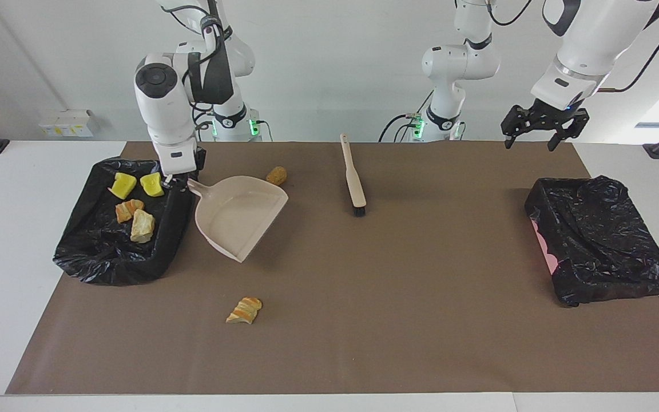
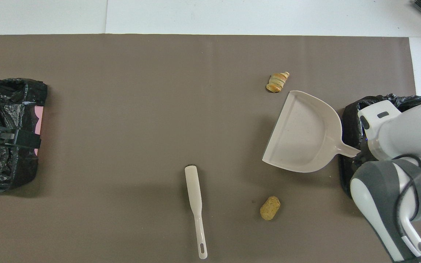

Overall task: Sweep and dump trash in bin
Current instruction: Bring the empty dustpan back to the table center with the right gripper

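Observation:
My right gripper (image 1: 176, 182) is low at the rim of the black-bagged bin (image 1: 78, 260) at the right arm's end, shut on the handle of the beige dustpan (image 1: 239, 214). The pan is held empty above the mat (image 2: 302, 133). In that bin lie a yellow chunk (image 1: 122, 185), a yellow-green chunk (image 1: 152, 184), an orange-striped chunk (image 1: 128, 210) and a tan chunk (image 1: 142, 226). A brown chunk (image 1: 276, 174) (image 2: 270, 208) lies on the mat nearer to the robots than the pan. An orange-striped chunk (image 1: 245, 310) (image 2: 278, 82) lies farther out. My left gripper (image 1: 535, 140) waits open in the air.
The beige brush (image 1: 354, 180) (image 2: 195, 197) lies mid-table, handle toward the robots. A second black-bagged bin (image 1: 598, 240) (image 2: 13, 95) stands at the left arm's end, with the left gripper raised over its nearer edge. A brown mat (image 1: 398, 297) covers the table.

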{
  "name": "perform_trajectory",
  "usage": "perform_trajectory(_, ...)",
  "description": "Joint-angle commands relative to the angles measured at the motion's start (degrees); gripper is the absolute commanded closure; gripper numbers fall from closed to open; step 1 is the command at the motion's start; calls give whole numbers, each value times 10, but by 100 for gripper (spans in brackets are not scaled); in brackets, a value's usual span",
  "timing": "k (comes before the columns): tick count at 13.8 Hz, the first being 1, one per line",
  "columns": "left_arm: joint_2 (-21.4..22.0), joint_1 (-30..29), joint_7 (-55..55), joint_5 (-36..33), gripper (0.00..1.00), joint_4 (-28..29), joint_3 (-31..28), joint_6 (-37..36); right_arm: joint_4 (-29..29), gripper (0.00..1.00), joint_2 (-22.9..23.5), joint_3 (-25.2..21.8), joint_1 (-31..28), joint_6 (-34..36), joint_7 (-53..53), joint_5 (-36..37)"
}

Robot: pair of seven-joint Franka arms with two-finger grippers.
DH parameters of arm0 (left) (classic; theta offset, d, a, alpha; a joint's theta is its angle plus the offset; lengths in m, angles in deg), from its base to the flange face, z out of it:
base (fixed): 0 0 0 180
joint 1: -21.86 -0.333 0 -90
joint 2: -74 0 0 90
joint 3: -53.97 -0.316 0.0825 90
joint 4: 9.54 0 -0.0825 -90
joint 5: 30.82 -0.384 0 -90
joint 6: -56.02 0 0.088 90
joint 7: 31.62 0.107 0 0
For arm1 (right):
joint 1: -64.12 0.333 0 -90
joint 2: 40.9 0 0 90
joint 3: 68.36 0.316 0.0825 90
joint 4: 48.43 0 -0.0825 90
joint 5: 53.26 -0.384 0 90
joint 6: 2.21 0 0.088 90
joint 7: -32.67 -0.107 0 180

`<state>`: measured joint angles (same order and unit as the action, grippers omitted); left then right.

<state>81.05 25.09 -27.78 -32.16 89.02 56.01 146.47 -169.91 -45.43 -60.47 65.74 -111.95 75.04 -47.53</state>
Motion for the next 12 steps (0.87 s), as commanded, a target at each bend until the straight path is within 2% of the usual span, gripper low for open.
perform_trajectory(1, -7, -7, 0, -9, 0, -12, 6, 12, 23, 100, 23, 2, 30, 5, -100, -49)
perform_trajectory(4, -11, -6, -27, 2, 0, -12, 6, 45, 60, 100, 52, 2, 85, 6, -223, -66)
perform_trajectory(9, -12, -4, -32, 2, 0, -11, 6, 48, 136, 100, 115, 2, 138, 16, -442, -127)
perform_trajectory(12, -12, -5, -33, 2, 0, -12, 6, 48, 217, 100, 171, 3, 168, 55, -543, -152)
